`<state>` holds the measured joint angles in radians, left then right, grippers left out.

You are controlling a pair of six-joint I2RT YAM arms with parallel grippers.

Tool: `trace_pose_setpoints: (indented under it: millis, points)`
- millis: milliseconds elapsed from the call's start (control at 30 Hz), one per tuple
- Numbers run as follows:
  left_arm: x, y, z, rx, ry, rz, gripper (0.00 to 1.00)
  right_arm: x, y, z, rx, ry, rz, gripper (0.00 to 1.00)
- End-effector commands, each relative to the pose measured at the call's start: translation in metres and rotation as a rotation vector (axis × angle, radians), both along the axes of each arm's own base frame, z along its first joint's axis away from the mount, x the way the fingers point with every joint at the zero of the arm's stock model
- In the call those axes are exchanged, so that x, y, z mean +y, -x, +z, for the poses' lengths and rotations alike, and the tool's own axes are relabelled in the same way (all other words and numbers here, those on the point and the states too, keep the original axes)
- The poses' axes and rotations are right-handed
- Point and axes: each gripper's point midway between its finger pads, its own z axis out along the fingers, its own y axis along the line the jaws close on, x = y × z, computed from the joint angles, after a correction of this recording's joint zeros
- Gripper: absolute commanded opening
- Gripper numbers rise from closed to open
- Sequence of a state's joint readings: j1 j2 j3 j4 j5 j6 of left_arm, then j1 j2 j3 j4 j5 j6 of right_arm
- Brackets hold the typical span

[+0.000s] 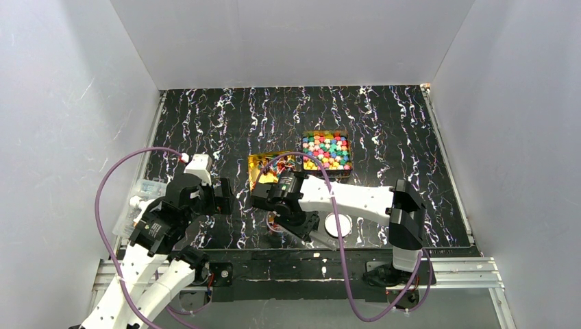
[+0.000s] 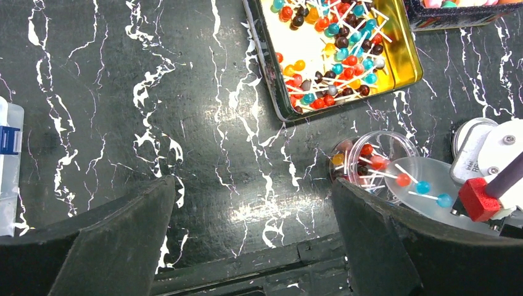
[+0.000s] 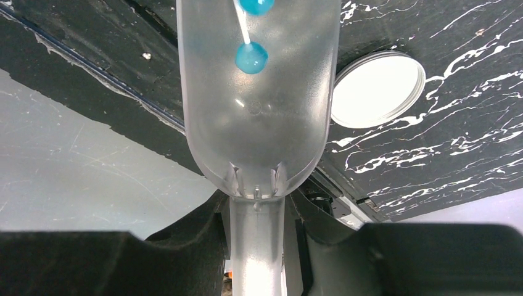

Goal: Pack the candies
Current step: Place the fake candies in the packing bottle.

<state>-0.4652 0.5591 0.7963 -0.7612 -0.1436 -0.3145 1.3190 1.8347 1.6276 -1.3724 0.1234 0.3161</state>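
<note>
Near the jar (image 2: 395, 137), the right end effector (image 3: 258, 235) grips a scoop (image 3: 259, 123), its candies (image 3: 251, 58) partly cropped.

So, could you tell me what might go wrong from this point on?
The scoop, held by its handle in the right tool, carries a few loose lollipops; tipping it could spill them past the jar onto the table. The jar already looks crowded, so new ones may catch at its mouth. Nothing holds the jar, so a nudge from the scoop might tip it.
</note>
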Motion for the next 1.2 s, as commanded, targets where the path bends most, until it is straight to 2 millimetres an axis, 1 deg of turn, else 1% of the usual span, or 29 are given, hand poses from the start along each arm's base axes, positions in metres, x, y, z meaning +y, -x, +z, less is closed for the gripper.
trace_pose_setpoints:
  millis: [0,167,367,400,633,767,1000,1167]
  points:
    - [-0.001,0.003,0.000,0.001,0.005,-0.007,0.98,0.002,0.011,0.016,0.041,-0.027,-0.021,0.01]
    - [-0.001,0.003,0.001,-0.002,0.010,-0.010,0.98,0.004,0.018,0.022,0.081,-0.057,-0.042,0.01]
    - [-0.001,0.004,0.002,-0.009,0.015,-0.013,0.98,0.004,0.018,0.028,0.095,-0.085,-0.081,0.01]
    - [-0.001,0.004,0.002,-0.010,0.016,-0.013,0.98,0.006,0.021,0.031,0.122,-0.098,-0.089,0.01]
    - [-0.001,0.005,0.003,-0.016,0.020,-0.014,0.98,0.012,0.017,0.037,0.177,-0.137,-0.143,0.01]
    - [-0.002,0.005,0.004,-0.019,0.023,-0.016,0.98,0.016,0.017,0.038,0.239,-0.151,-0.165,0.01]
    - [-0.002,0.006,0.005,-0.023,0.027,-0.018,0.98,0.013,0.015,0.038,0.328,-0.160,-0.214,0.01]
    - [-0.002,0.006,0.005,-0.023,0.028,-0.020,0.98,0.010,0.020,0.035,0.388,-0.154,-0.235,0.01]
